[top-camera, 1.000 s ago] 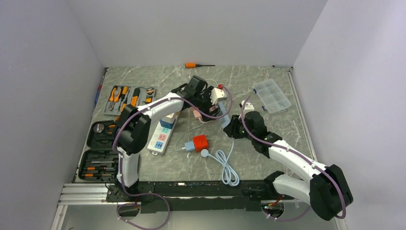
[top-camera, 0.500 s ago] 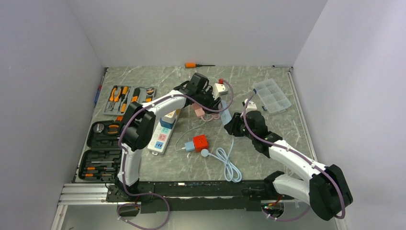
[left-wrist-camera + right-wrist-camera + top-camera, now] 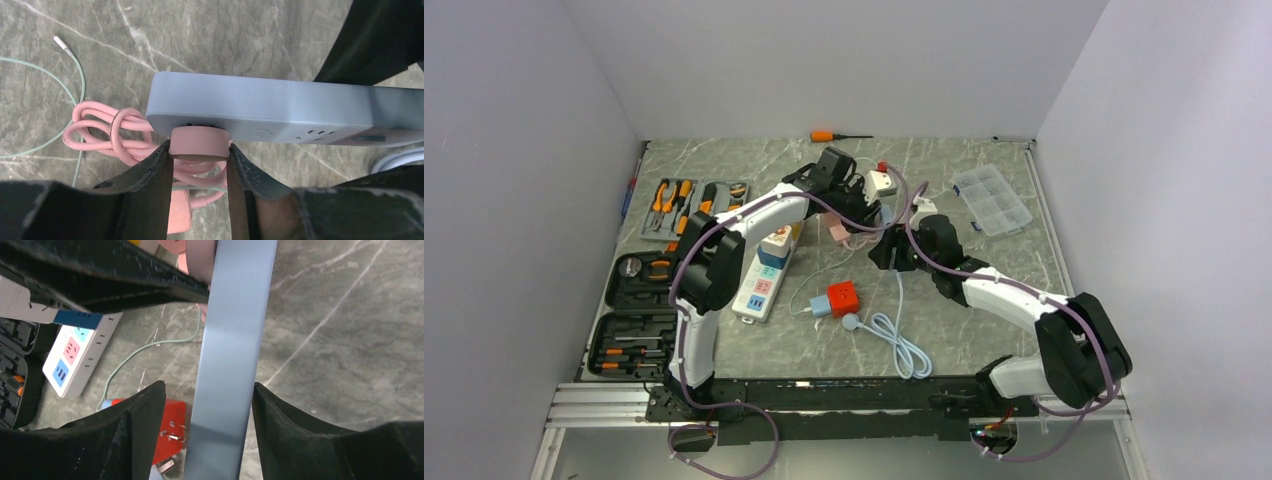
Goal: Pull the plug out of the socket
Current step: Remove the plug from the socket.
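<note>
L gripper [image 3: 200,162] pinches pink plug [image 3: 200,142], mid-frame, seated in strip [image 3: 280,107], lower face. R gripper [image 3: 207,390] straddles strip; gap shows frame-left, so can't tell if it's clamped. If it isn't, your pull drags strip along w/ plug, or grip slips off.

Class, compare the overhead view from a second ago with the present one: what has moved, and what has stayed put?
The right gripper, straddling the grey-blue power strip, moved left toward the left gripper, its elbow swinging inward. The left gripper barely shifted, now clamped on the pink plug, which remains seated in the strip. The white power strip and red adapter stayed put.
</note>
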You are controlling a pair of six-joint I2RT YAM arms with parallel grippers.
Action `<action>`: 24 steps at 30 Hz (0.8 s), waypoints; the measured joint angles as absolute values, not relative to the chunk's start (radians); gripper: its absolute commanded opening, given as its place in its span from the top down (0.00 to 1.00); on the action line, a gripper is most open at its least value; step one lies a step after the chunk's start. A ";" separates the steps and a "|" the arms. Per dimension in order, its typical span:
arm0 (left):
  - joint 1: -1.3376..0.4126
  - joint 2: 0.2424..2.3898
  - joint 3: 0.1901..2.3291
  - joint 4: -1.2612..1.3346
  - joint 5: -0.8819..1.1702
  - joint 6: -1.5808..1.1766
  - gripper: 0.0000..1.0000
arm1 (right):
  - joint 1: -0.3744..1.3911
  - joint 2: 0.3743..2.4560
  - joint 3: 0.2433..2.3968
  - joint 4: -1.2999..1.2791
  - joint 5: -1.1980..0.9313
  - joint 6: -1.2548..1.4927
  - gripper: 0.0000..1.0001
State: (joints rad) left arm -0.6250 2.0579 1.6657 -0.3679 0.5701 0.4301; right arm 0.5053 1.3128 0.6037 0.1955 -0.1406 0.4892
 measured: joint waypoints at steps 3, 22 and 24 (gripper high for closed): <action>-0.622 2.045 1.647 -0.389 0.566 0.471 0.94 | 0.505 1.363 0.651 0.202 -0.141 0.459 0.42; -0.628 1.998 1.615 -0.432 0.551 0.509 0.95 | 0.492 1.415 0.736 0.184 -0.206 0.384 0.39; -0.629 1.998 1.615 -0.431 0.550 0.509 0.95 | 0.491 1.416 0.736 0.182 -0.214 0.385 0.45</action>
State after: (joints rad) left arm -0.6292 1.9976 1.6146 -0.4309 0.5495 0.5091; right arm 0.4911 1.4158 0.7357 0.1822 -0.2138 0.3851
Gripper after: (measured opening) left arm 0.418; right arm 0.616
